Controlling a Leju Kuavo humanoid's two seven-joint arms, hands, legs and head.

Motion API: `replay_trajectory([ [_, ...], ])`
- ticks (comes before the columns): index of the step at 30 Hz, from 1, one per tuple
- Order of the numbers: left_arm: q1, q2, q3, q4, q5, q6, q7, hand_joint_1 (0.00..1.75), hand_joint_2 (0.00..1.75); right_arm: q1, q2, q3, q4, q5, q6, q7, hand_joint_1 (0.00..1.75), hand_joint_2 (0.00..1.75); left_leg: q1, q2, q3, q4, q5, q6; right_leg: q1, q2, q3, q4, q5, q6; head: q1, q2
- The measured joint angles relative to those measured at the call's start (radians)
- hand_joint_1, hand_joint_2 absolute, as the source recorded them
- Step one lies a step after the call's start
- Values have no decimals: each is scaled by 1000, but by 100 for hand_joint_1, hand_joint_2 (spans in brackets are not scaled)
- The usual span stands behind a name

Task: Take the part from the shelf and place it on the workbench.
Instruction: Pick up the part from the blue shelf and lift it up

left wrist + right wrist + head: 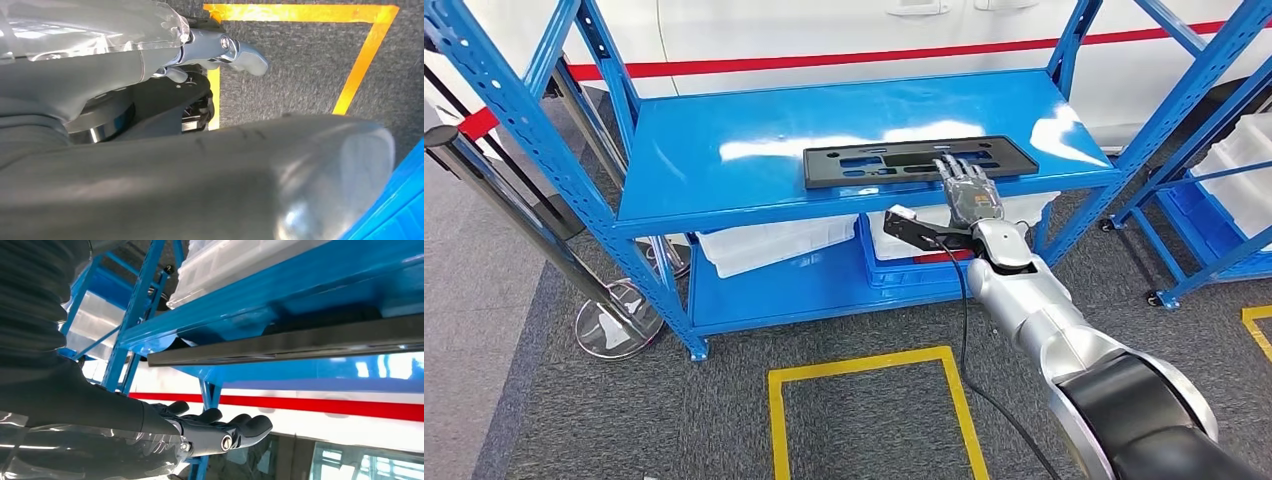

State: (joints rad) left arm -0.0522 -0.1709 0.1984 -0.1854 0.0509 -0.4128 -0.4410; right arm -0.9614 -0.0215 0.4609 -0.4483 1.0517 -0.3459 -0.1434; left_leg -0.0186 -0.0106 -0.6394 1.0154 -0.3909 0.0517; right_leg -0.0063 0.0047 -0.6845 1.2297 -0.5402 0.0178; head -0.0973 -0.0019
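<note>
On the top board of the blue shelf (724, 150), near its front edge and toward the right corner, lies the flat black part (894, 160). The right hand (969, 192) reaches over that front edge, fingers spread wide above the part's right portion, holding nothing. The left hand (220, 50) is open, holding nothing.

R arm outstretched, right robot hand (969, 193) open, fingers extended.

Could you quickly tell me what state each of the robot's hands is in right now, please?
Left hand: open, fingers extended over the floor, holding nothing.
Right hand: open, fingers spread above the black part on the blue shelf, holding nothing.
</note>
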Motion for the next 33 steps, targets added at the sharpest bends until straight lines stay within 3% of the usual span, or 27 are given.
replay_trajectory([
  [2, -1, -2, 0, 0, 0, 2, 0, 0, 0, -2, -1, 0, -2, 0, -1, 0, 0, 175, -7, 0, 12, 2, -10, -1, 14, -2, 45, -137, 84, -23, 0, 0],
  [3, -2, -3, 0, 0, 0, 4, 0, 0, 0, -3, -1, 1, -3, 0, -1, 0, 0, 175, -8, 0, 13, 3, -13, -2, 19, -4, 62, -182, 105, -30, 0, 0],
  [4, -3, -4, 0, 0, 0, 6, 0, 0, 0, -4, -1, 1, -4, 0, -2, 0, 0, 175, -9, 1, 12, 4, -15, -2, 22, -4, 70, -205, 111, -30, 0, 0],
  [7, -3, -4, 0, 0, 0, 9, 1, 0, 0, -4, -1, 3, -7, 0, -3, 0, 0, 175, -7, 3, 11, 6, -19, 0, 22, -2, 72, -214, 111, -20, 0, 0],
  [33, -10, -4, 0, 0, -11, 14, 21, 0, 0, -37, 22, 42, -12, 29, 77, 32, 0, 175, -10, 3, 14, 2, -17, -4, 19, -1, 74, -212, 110, -23, 0, 0],
])
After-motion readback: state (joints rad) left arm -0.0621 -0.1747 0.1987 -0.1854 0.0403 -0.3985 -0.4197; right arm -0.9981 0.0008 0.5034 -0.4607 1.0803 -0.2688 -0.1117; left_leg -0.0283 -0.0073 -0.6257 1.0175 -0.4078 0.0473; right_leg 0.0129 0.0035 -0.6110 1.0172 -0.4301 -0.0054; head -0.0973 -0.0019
